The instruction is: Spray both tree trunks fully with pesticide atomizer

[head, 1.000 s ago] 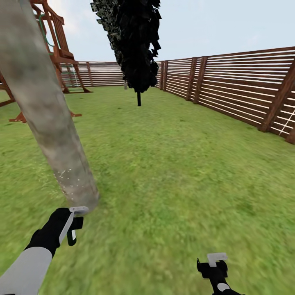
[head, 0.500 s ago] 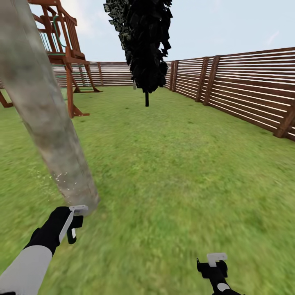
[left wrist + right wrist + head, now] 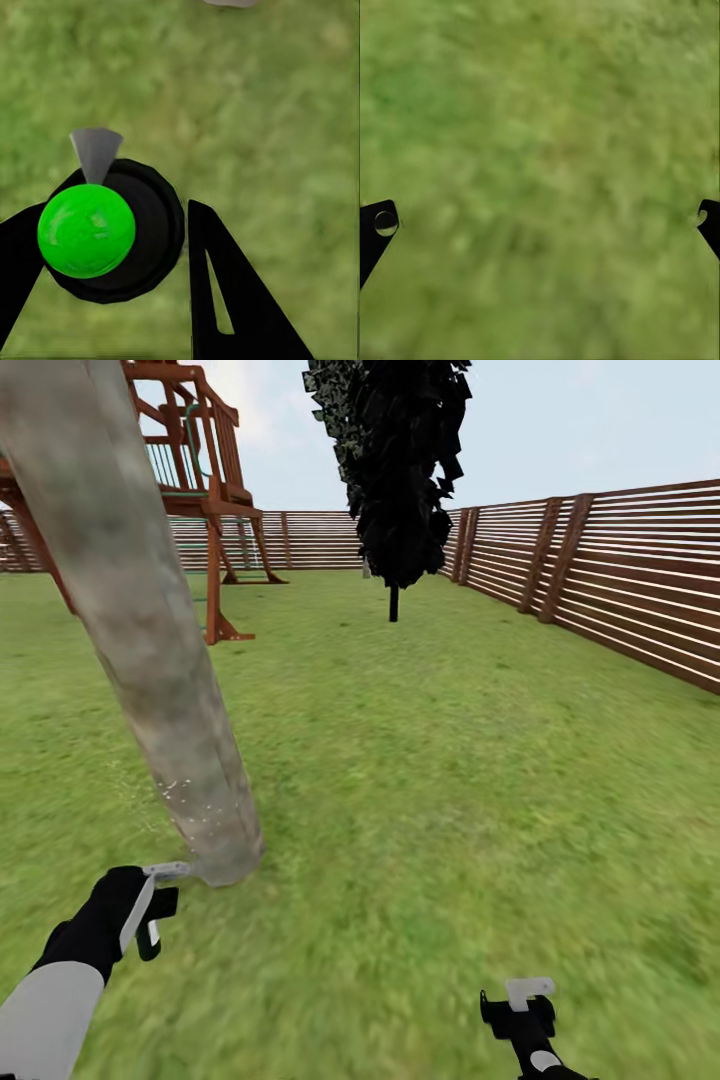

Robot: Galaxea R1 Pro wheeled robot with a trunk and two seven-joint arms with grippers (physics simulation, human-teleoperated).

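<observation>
In the head view, the left gripper [image 3: 150,905] holds the atomizer [image 3: 160,878] low at the near left, its nozzle end just beside the foot of the tree trunk [image 3: 150,630], where pale specks dot the bark. The trunk's long axis leans up and left in this view. The atomizer points toward the trunk. The risk: spray stays low, so the upper trunk goes uncovered. The right gripper [image 3: 520,1010] hangs over the lawn [image 3: 450,760] at the near right.

The left wrist view shows the fingers [image 3: 225,300] pinching the atomizer's black body with its green cap [image 3: 86,231].

The right wrist view shows fingertips [image 3: 376,225] spread wide, empty, over grass.
</observation>
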